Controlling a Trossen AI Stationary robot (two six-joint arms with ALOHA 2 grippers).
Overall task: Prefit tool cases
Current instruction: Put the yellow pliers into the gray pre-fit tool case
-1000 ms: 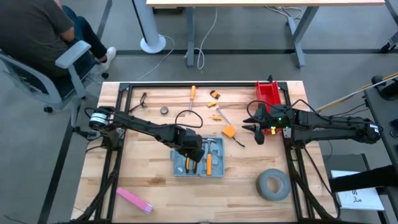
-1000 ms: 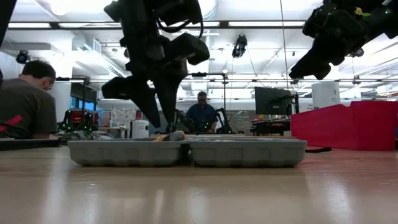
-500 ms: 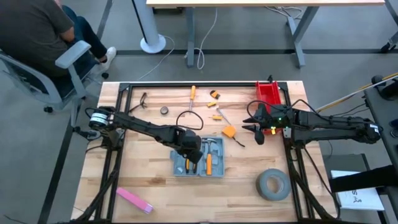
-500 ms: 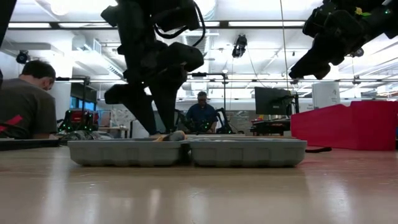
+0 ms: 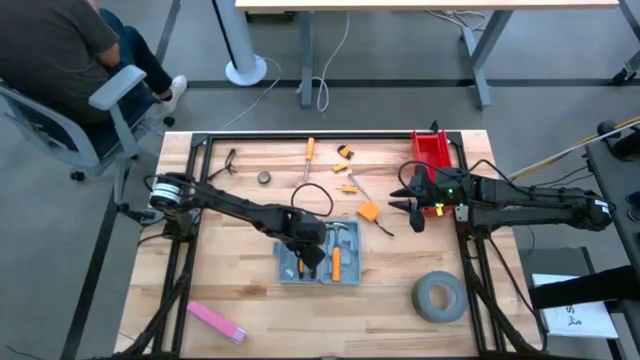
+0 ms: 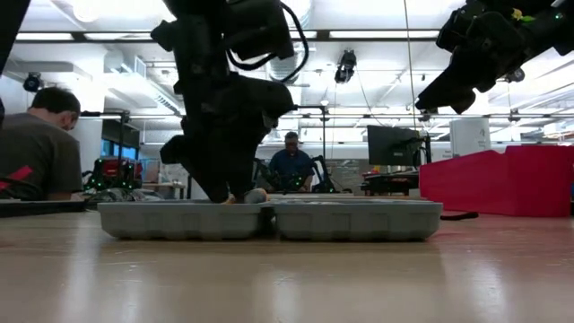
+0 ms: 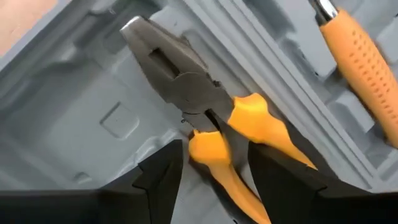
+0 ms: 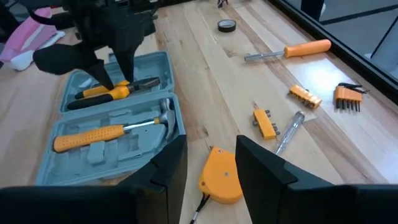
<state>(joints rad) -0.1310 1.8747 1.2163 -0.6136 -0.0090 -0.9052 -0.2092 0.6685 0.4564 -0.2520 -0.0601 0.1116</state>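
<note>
The left gripper [image 7: 214,168], fingers spread, straddles orange-handled steel pliers [image 7: 205,106] in the moulded grey plastic tool case [image 5: 318,264]. The right gripper [image 8: 211,158] hovers part-open near the red bin [image 5: 432,152].

You see a matt grey plastic tool case [image 7: 93,118] with smooth moulded recesses, pliers [image 7: 186,81] with dull metal jaws and glossy orange handles, and a worktop [image 8: 205,81] of pale, smooth wood planks.

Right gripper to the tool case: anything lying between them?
Yes. The high view shows an orange tape measure lying between the right gripper and the tool case.
</note>
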